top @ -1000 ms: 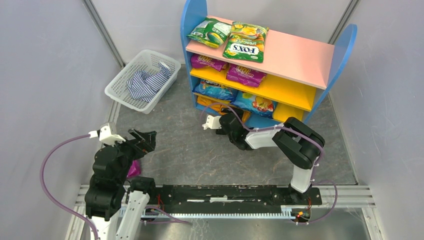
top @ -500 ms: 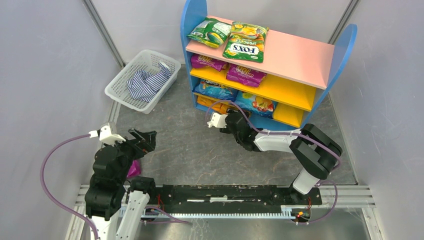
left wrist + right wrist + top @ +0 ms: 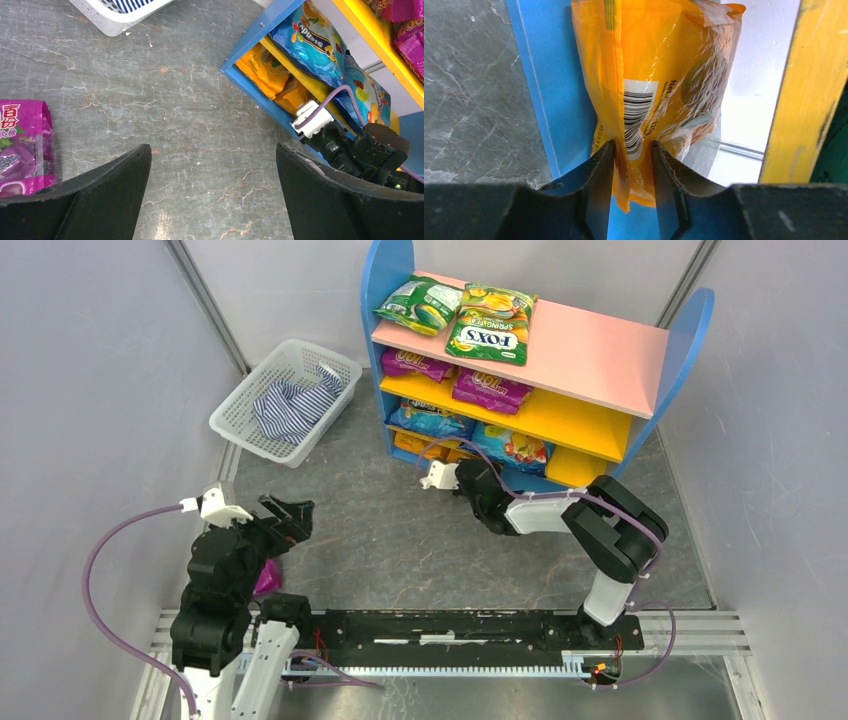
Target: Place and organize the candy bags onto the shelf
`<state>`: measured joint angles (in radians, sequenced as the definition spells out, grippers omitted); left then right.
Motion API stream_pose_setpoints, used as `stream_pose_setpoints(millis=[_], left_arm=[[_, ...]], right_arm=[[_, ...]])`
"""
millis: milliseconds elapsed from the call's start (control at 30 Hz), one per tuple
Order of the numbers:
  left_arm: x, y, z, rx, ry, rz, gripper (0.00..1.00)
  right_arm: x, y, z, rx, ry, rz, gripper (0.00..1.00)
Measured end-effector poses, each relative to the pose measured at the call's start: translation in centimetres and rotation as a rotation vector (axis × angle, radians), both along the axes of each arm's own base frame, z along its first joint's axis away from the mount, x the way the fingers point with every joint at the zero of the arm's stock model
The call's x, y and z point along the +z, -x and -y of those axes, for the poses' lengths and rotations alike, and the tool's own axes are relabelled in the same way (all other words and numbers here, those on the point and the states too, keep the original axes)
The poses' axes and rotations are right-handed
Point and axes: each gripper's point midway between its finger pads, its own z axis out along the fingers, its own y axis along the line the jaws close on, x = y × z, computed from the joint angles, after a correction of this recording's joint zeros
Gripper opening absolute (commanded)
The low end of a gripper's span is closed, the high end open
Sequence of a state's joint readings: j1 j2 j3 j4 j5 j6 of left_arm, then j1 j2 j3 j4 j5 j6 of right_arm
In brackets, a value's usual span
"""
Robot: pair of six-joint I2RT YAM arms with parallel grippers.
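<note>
Plastic, orange and glossy, fills my right wrist view: an orange candy bag point(image 3: 644, 75) with a clear crinkled window and a white barcode panel stands on edge in the bottom tier of the shelf point(image 3: 600, 350). My right tool point(image 3: 633, 150) is clamped on the bag's near end, its dark fingers point(image 3: 599, 185) pressing the film flat from both sides. The bag rests on the smooth blue base board, with the edge of a yellow board above it. From above, the right arm stretches low across the desk point(image 3: 380, 540), a grey veined slab like marble, to the foot of the shelf. The shelf has rounded blue side panels and a matte pink top, where a green bag point(image 3: 420, 302) and the green-yellow FOX'S bag point(image 3: 492, 325) lie flat side by side at the left end. Two purple bags point(image 3: 490, 388) sit on the yellow board below, and two blue bags point(image 3: 430, 420) on the board under that. My left tool point(image 3: 212, 150) hangs above the desk at the near left with its broad black fingers spread wide apart, gripping nothing. One shiny purple bag point(image 3: 22, 145) lies flat on the desk just to the near side of it. Far left, a white mesh basket point(image 3: 240, 405) holds a rumpled blue-white striped cloth point(image 3: 290, 405).
</note>
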<state>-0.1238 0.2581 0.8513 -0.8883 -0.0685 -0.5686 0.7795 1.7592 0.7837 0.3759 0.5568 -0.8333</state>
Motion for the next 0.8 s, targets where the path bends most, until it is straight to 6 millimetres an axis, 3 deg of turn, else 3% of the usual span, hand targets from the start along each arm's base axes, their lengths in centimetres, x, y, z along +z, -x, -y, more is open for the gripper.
stream_pose_setpoints(millis=[133,200,300,400,600,700,800], left_arm=[[-0.1,-0.1,0.0,0.0,-0.001,-0.005,1.0],[-0.2,-0.2,0.0,0.0,-0.002,-0.015,1.0],[-0.6,-0.6,0.0,0.001,-0.005,-0.037,1.0],[-1.2,-1.2,0.1,0.004,-0.012,-0.082,1.0],[-3.5,-2.9,0.3,0.004,-0.029,-0.219,1.0],[-5.5,-4.0,0.3,0.013,-0.047,-0.334,1.0],[-8.3,-5.3,-0.3,0.071,-0.063,-0.481,0.98]], right_arm=[[-0.1,-0.3,-0.2,-0.002,-0.021,0.004,0.8],[-1.1,0.5,-0.6,0.014,-0.003,-0.026,0.91],[-0.8,1.6,-2.1,0.021,-0.045,-0.022,0.98],[0.3,3.2,-3.4,0.009,-0.093,-0.008,0.98],[6.0,6.2,-5.6,-0.018,-0.393,0.021,0.98],[8.1,7.4,-5.8,-0.006,-0.543,-0.001,0.98],[8.5,9.3,-5.3,0.027,-0.641,-0.046,0.98]])
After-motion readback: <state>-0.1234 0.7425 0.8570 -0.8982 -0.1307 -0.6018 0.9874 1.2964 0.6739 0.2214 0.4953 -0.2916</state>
